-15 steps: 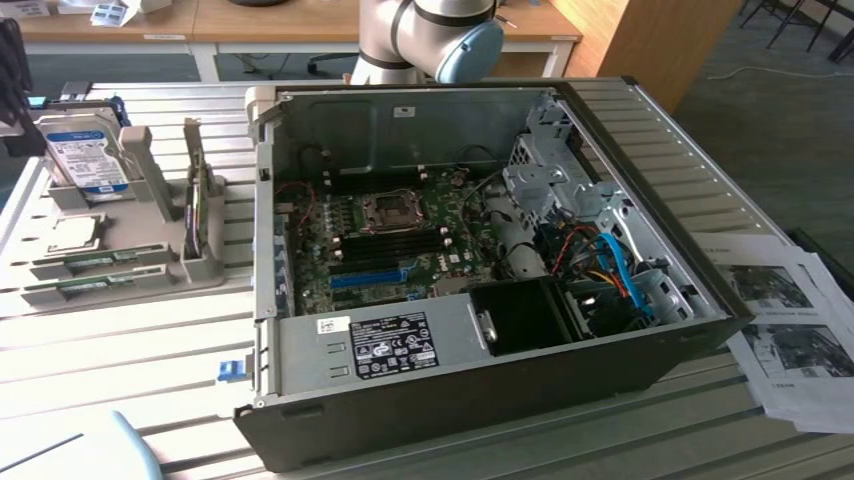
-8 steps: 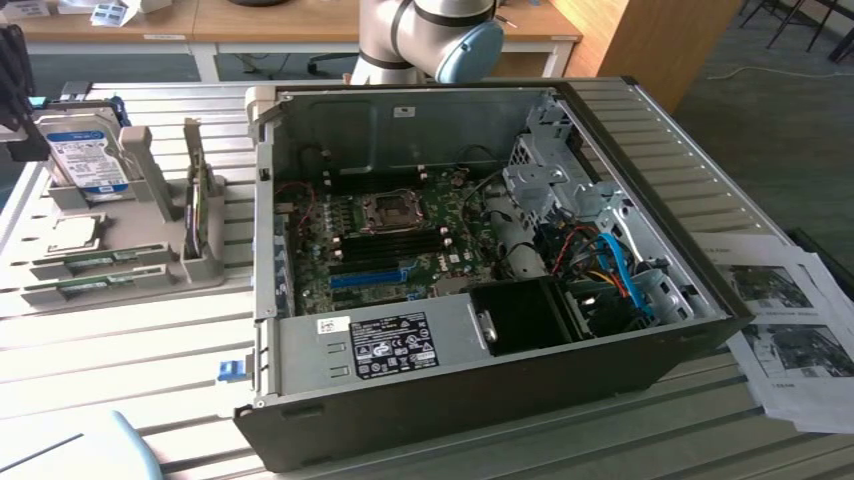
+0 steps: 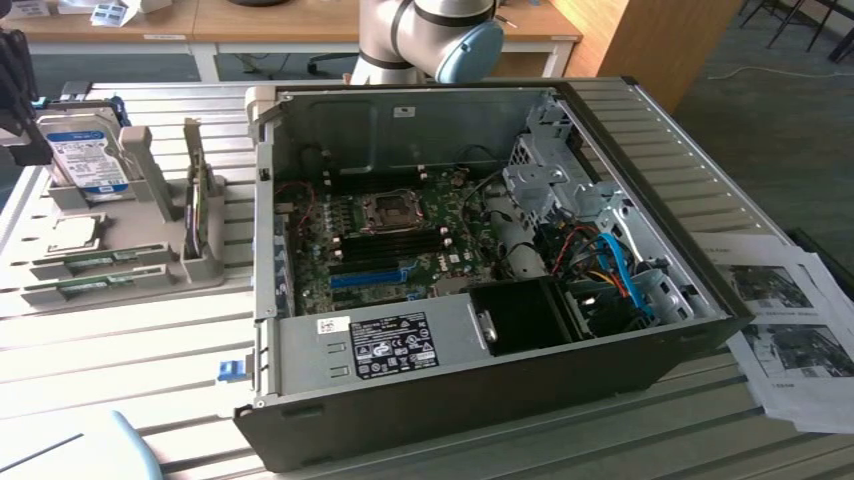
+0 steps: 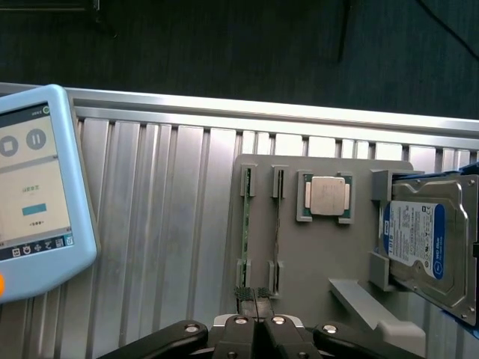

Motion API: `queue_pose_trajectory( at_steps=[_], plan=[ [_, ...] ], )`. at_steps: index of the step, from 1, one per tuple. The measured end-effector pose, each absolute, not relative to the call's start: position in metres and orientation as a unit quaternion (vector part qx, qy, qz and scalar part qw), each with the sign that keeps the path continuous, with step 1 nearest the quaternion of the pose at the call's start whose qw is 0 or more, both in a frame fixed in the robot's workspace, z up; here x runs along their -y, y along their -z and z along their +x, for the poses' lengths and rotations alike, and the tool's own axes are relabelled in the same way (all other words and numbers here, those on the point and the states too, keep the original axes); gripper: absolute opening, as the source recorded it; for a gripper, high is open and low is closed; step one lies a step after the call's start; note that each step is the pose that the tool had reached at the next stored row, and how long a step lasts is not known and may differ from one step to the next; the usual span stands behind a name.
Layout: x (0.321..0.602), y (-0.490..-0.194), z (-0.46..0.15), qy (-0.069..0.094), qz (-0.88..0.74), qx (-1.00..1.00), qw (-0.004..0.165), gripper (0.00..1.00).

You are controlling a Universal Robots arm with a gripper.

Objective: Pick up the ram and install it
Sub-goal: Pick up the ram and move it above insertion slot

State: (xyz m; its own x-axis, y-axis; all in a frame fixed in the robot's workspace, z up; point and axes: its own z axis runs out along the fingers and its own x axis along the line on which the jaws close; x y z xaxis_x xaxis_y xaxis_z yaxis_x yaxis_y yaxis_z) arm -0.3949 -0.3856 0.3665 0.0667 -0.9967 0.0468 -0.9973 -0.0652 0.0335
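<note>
1. An open computer case (image 3: pixel 454 390) lies on its side on the slatted metal counter (image 3: pixel 120 350), in the centre of the exterior view. Its motherboard (image 3: pixel 387 240) is exposed, with a blue slot (image 3: pixel 367 277) towards the board's lower edge.
2. The robot arm (image 3: pixel 427 40) stands behind the case, at the upper centre of the exterior view.
3. A grey holder (image 3: pixel 134 278) sits on the counter at the exterior view's left, beside the case. It carries an upright hard drive (image 3: pixel 83 150) and a processor chip (image 3: pixel 74 233) lying flat.
4. One ram stick (image 3: pixel 107 261) and a second ram stick (image 3: pixel 83 290) rest in the holder, lower left in the exterior view. They lie parallel and close together, outside the case.
5. In the wrist view the fingers (image 4: pixel 243 295) are clenched tight, pad against pad, with nothing held between them.
6. The fingertips hang over the holder (image 4: pixel 322 254), at the near ends of the ram stick (image 4: pixel 245 224) and the second ram stick (image 4: pixel 276 224), roughly between the two. I cannot tell whether they touch either stick.
7. In the same view the processor chip (image 4: pixel 328 196) lies between the sticks and the hard drive (image 4: pixel 415 232).
8. A blue-cased tablet (image 4: pixel 37 187) lies on the counter (image 4: pixel 150 224), apart from the holder.
9. Printed sheets (image 3: pixel 787 330) lie at the exterior view's lower right.
</note>
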Motion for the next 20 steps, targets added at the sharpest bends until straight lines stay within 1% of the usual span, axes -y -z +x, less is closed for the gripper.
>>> queue_pose_trajectory(
  at_steps=[9, 20],
  plan=[
    [0.386, -0.366, -0.395, -0.006, 0.73, 0.683, 0.028, 0.09],
    [0.386, -0.353, -0.395, -0.006, 0.73, 0.683, 0.028, 0.09]
  ],
)
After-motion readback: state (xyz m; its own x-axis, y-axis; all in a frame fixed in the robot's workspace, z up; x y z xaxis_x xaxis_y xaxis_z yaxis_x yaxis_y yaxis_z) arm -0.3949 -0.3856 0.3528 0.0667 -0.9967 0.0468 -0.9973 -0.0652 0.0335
